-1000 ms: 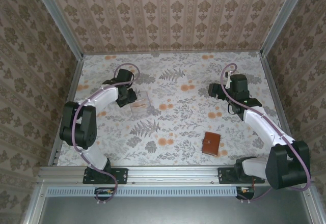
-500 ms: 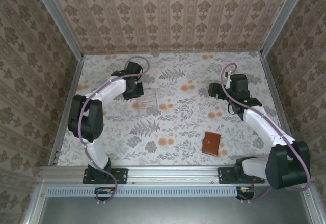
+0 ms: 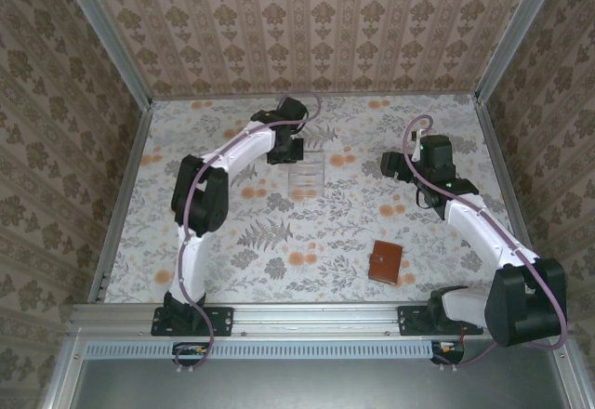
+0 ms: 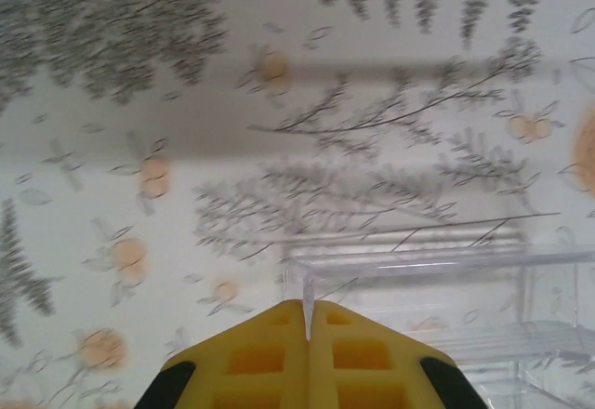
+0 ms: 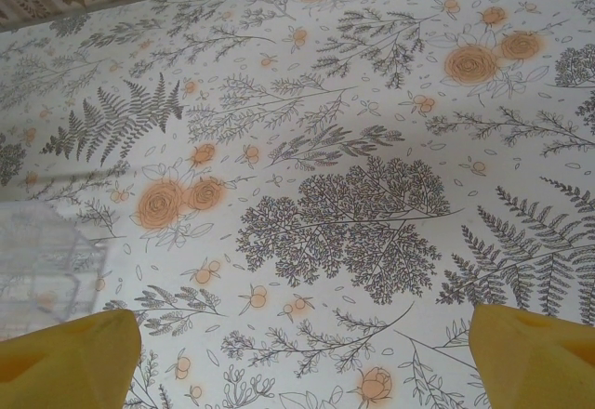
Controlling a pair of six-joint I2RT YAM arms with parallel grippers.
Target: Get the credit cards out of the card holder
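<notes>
Left gripper: jaws clenched on wall of small clear plastic tray, swung from far left toward middle of floral counter | right gripper: jaws spread, empty, unmoved | flat reddish-brown leather card holder lay closed, near right, untouched | credit cards judged still inside.

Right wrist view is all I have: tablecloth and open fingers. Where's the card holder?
Observer: The card holder lies on the table, close to the right arm's base.
Operator: Open?
Observer: No, it looks folded shut, brown cover up.
Operator: Left arm?
Observer: The left gripper is shut on a wall of the clear tray.
</notes>
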